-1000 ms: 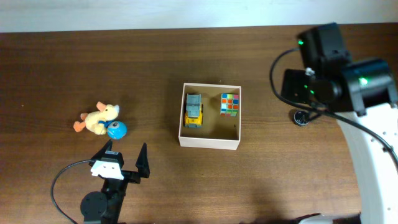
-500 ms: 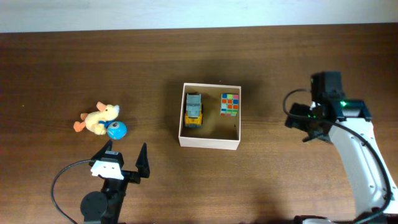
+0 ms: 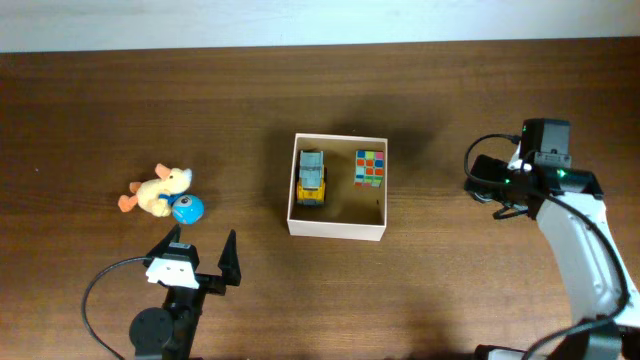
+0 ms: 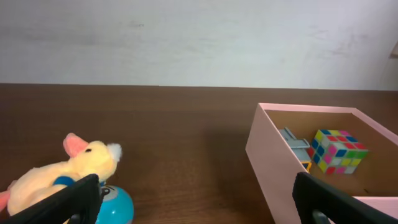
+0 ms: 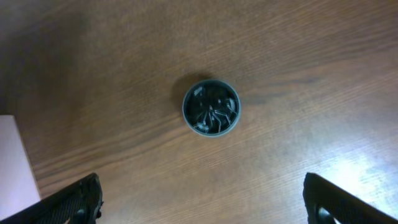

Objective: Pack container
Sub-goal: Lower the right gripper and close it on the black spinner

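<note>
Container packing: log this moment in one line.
container: car, cube inside | plush animal, ball outside | left gripper open | right gripper open over dark round object

The right arm [image 3: 577, 236] has dropped, jaws now over the dark cap [image 5: 211, 107].

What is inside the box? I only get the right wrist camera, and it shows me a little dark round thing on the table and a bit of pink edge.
Observer: The container has a toy truck and a colour cube in it, side by side.
Operator: Are any toys outside the box?
Observer: Yes, a plush animal lies on the table well off to the left of the box.
Operator: Is the animal all alone?
Observer: No, a blue ball sits snug against it.
Operator: Is the other claw holding something?
Observer: No, the left claw is open and empty, close to the plush animal and ball.
</note>
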